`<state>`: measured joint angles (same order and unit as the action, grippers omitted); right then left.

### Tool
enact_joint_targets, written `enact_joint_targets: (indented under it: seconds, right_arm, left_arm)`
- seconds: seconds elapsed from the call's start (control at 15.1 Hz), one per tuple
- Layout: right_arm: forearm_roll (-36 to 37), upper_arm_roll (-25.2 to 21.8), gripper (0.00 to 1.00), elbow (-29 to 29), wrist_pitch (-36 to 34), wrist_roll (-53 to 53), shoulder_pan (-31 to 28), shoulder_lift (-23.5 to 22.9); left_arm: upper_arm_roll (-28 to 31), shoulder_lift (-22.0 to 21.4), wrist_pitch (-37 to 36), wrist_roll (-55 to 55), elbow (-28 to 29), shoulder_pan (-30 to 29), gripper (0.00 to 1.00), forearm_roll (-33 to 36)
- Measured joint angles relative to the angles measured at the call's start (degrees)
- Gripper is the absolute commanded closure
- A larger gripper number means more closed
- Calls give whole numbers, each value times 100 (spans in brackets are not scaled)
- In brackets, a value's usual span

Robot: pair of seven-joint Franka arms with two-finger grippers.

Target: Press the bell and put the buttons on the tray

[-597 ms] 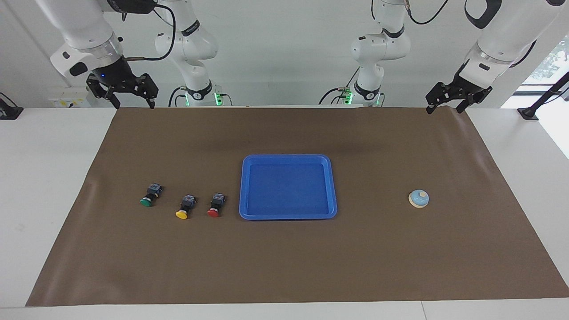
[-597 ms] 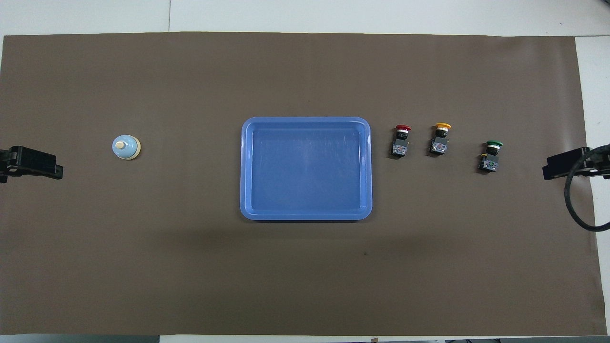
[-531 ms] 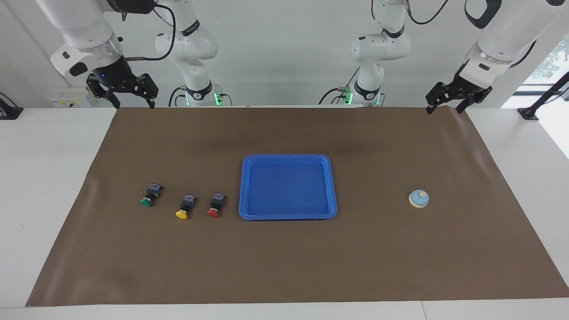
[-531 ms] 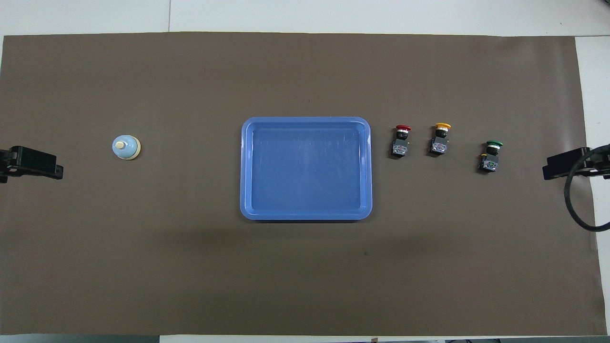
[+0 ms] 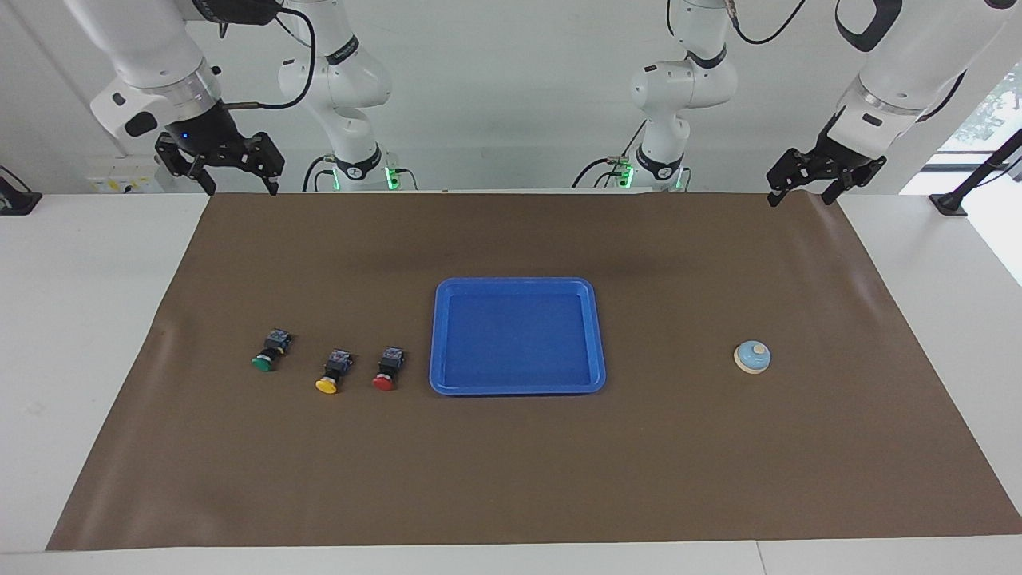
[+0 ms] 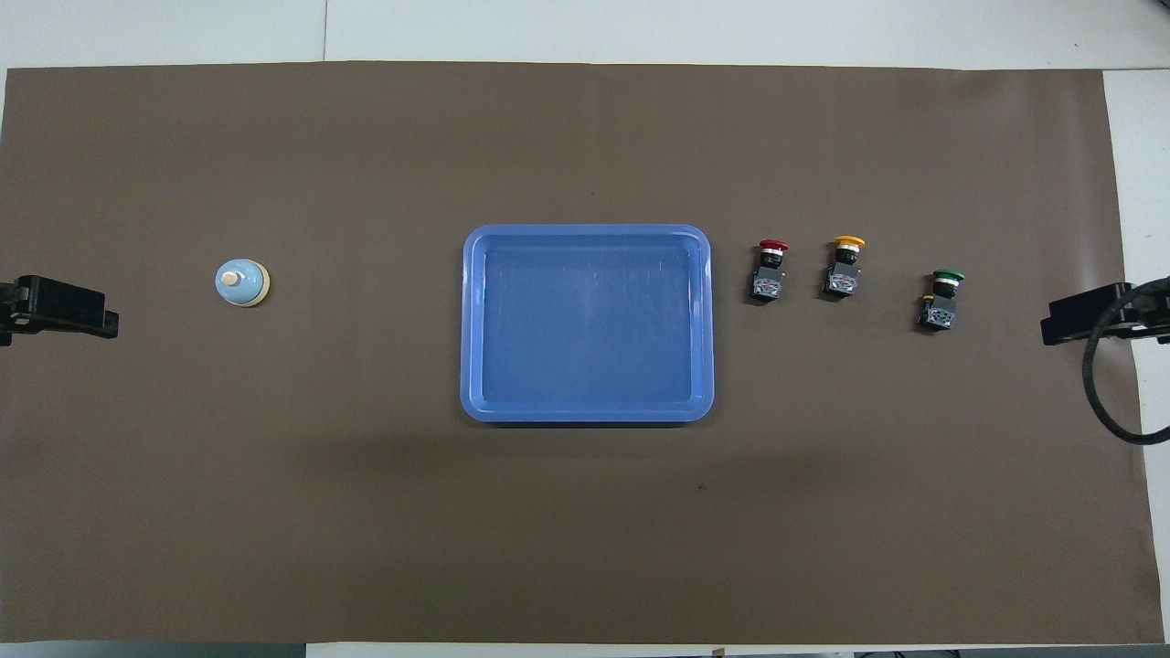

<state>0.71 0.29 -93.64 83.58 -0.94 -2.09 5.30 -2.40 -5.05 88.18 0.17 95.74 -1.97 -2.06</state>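
A large brown mat (image 5: 511, 447) lies flat over the white table (image 5: 80, 319) and covers most of its top, leaving bare white strips at both ends and along the edge farthest from the robots. A faint crease shows in the mat near each of its ends. At the table's corners nearest the robots, a black clamp-like mount (image 5: 16, 200) sits on the white surface at one end and a black stand foot (image 5: 950, 204) with a slanting rod at the other.

tray (image 5: 516, 283) mid-table, bell (image 5: 752, 357) toward left arm's end, buttons (image 5: 330, 369) toward right's (in a row)
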Motion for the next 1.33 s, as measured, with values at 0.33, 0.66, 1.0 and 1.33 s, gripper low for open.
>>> enact_joint_targets:
  seconds: [0.33, 0.66, 1.0, 1.33]
  right_arm:
    - [0, 0, 0, 0, 0, 0, 0, 0]
    - [0, 0, 0, 0, 0, 0, 0, 0]
    - [0, 0, 0, 0, 0, 0, 0, 0]
    - [0, 0, 0, 0, 0, 0, 0, 0]
  left_arm:
    - [45, 90, 646, 0, 252, -79, 100, 12]
    - [42, 813, 1655, 2, 460, -78, 100, 75]
    - [6, 1640, 2569, 7, 667, -62, 100, 83]
    - [25, 1937, 3362, 29, 1033, -73, 100, 87]
